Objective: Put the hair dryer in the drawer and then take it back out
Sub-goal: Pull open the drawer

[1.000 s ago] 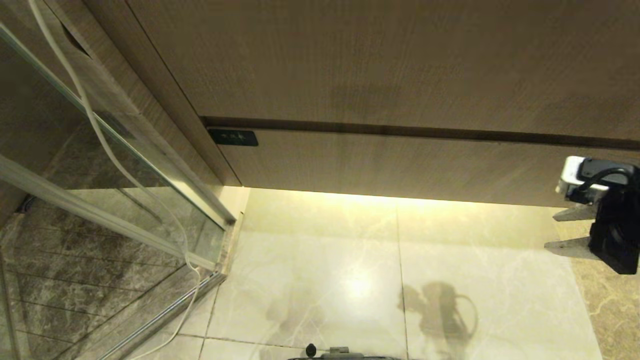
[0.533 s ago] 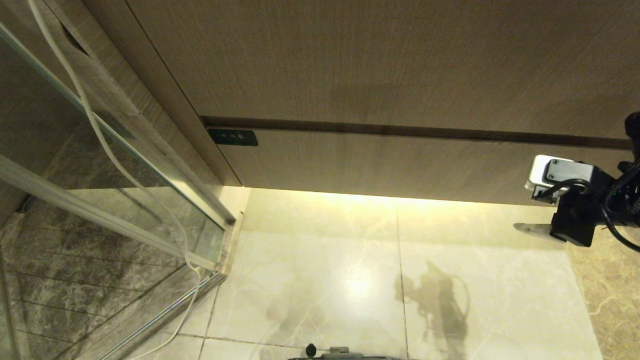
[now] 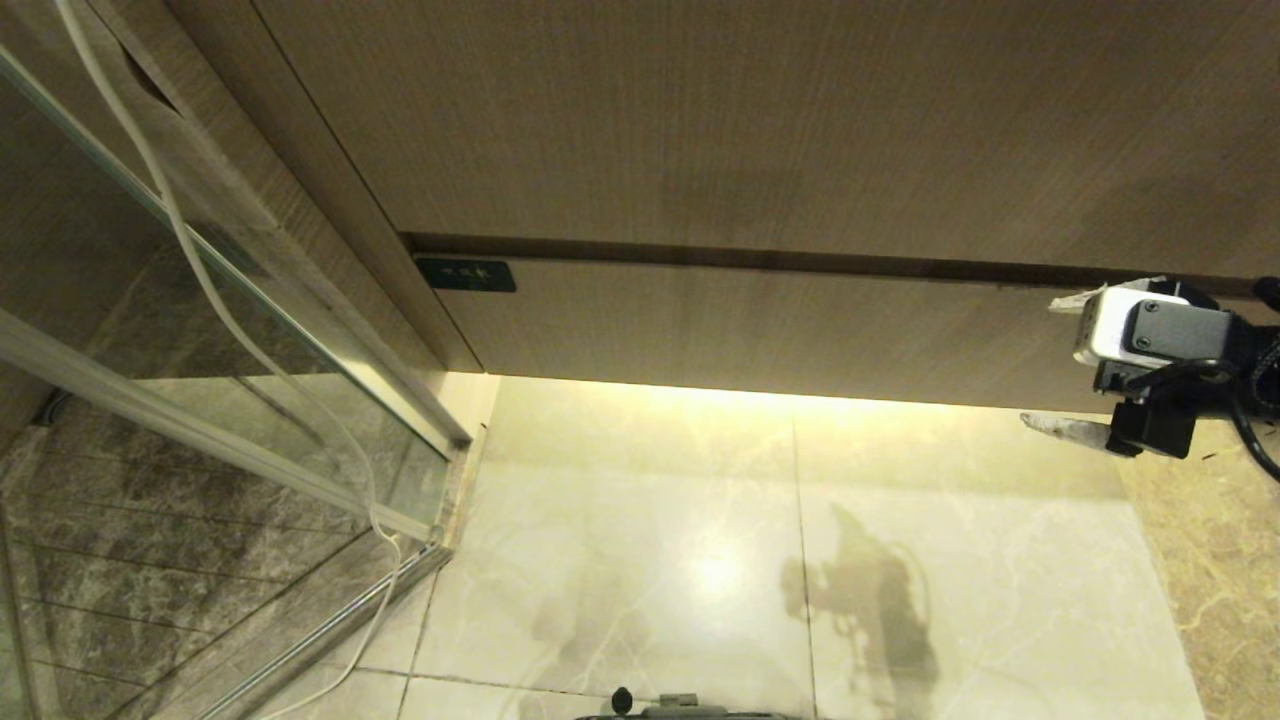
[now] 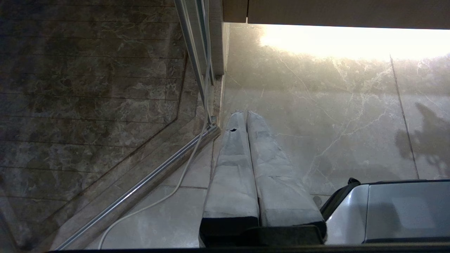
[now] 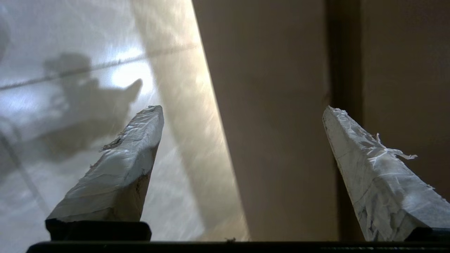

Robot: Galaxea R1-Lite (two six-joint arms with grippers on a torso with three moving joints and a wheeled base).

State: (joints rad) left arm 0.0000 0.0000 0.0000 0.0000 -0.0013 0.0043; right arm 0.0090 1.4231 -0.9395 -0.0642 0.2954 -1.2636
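The right end effector (image 3: 1050, 362) is spreading wide and holding nothing, its upper finger now level with the dark gap above the drawer (image 3: 760, 325) and its lower finger below the drawer front. A second ago it was narrower and lower beside the drawer, so it seems to be preparing to pull the closed drawer open. The left end effector (image 4: 242, 114) is hanging closed and empty over the floor (image 4: 334, 116). The hair dryer is not showing anywhere.
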